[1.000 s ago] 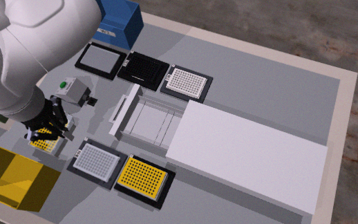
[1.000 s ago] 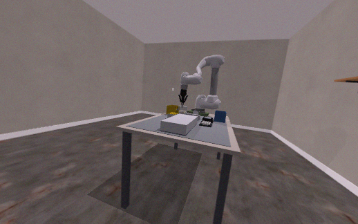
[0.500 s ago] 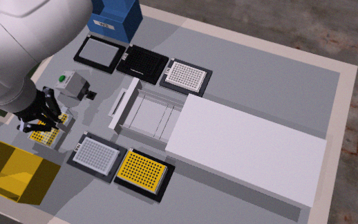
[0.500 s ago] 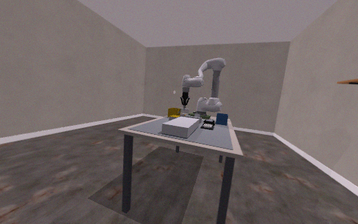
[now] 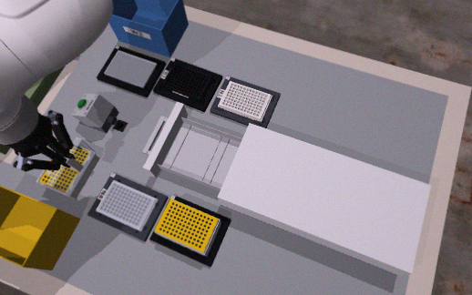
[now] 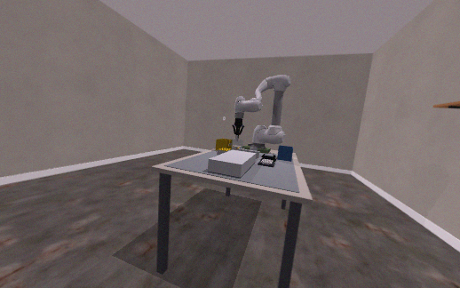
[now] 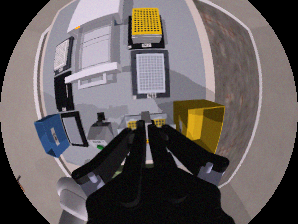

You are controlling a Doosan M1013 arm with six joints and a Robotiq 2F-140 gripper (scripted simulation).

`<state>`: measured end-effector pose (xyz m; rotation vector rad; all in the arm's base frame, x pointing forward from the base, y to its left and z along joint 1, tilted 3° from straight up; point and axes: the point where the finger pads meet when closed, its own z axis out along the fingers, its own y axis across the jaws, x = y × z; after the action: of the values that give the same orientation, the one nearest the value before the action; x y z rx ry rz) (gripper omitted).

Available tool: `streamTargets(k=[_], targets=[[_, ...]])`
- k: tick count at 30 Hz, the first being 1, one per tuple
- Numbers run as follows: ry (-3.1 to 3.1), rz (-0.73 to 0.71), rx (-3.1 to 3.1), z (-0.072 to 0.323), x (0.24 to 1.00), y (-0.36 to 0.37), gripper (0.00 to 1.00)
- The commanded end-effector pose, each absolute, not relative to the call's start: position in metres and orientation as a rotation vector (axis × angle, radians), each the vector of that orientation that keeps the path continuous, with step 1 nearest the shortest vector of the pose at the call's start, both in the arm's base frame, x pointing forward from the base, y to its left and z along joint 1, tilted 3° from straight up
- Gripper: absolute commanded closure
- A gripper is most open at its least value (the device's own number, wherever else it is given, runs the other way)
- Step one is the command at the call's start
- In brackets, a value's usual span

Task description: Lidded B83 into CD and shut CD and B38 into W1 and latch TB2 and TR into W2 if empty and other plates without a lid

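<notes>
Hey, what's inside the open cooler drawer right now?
The cooler drawer is pulled out, and its floor shows only thin ribs marking two places; no plate lies in it. The white housing covers whatever lies further back, so that part cannot be seen.

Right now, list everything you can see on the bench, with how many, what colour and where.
Blue bin: one, blue, far left corner in the top view.
Yellow bin: one, yellow, near left corner.
Lid-sized nest: one, black frame with grey inside, beside the blue bin.
Black rack: one, black, next to that nest.
White plate: one, white, on a dark nest right of the black rack.
Clear plate: one, pale grey, on a dark nest near the yellow bin.
Yellow tip rack: one, yellow, nest right of the clear plate.
Tip box: one, yellow insert, under the gripper.
Green key box: one, grey.
Cooler: one, white, drawer open.
Gripper: one, black, shut, over the tip box.
</notes>
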<state>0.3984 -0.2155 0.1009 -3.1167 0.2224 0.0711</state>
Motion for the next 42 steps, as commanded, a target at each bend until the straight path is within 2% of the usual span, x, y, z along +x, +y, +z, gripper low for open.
streamTargets(k=[1,42], targets=[[0.222,0.071,-3.117,0.102,0.394,-0.215,1.00],[0.222,0.071,-3.117,0.110,0.352,-0.209,1.00]])
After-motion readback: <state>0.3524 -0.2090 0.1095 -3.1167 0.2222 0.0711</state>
